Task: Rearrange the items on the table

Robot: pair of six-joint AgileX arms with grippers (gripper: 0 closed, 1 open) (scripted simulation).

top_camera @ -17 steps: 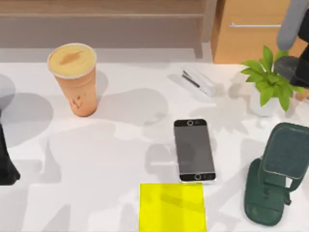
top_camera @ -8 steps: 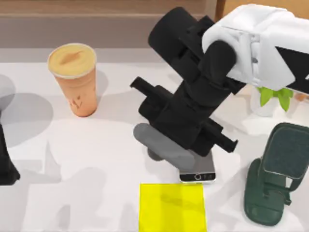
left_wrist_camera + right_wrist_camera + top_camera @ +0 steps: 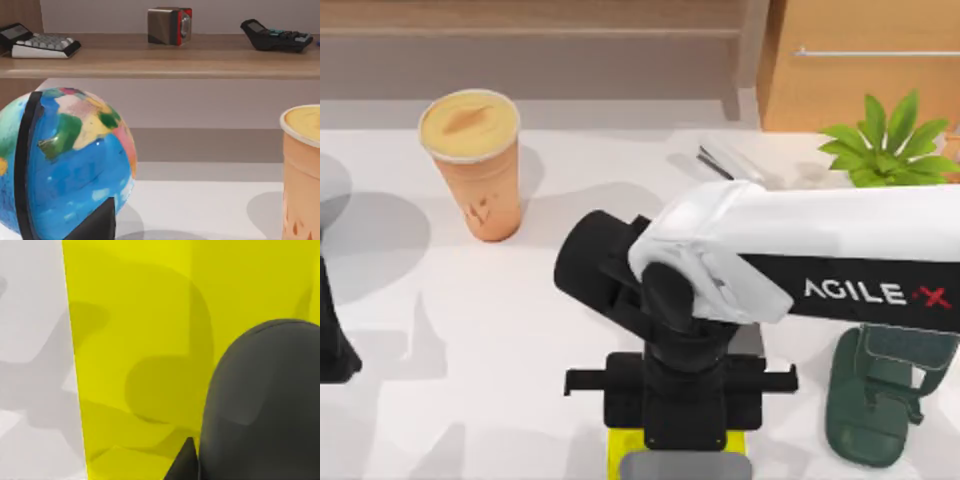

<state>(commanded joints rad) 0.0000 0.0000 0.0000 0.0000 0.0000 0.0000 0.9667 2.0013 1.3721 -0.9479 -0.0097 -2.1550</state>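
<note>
"Yellow pad point(image 3: 140, 340) at the bench's point(image 3: 520, 330) near edge: what hangs over it?"

"The right gripper point(image 3: 682, 425), reaching in from the right side. The dark grey mouse point(image 3: 672, 468) is directly beneath it, above the pad's middle. In the right wrist view, yellow shows clear out to the pad's straight edge. The gripper clamps the mouse."

"And open room?"

"Plenty on the left half. The orange-tan cup point(image 3: 472, 165) stands upright near the far edge, with bare white bench between it and the pad. The left arm point(image 3: 330, 340) is parked at the left edge."

"The right side?"

"Crowded. A green stand point(image 3: 880, 410) sits just beside the pad, with a plant point(image 3: 892, 150) and a stapler point(image 3: 725, 160) behind the arm."
</note>
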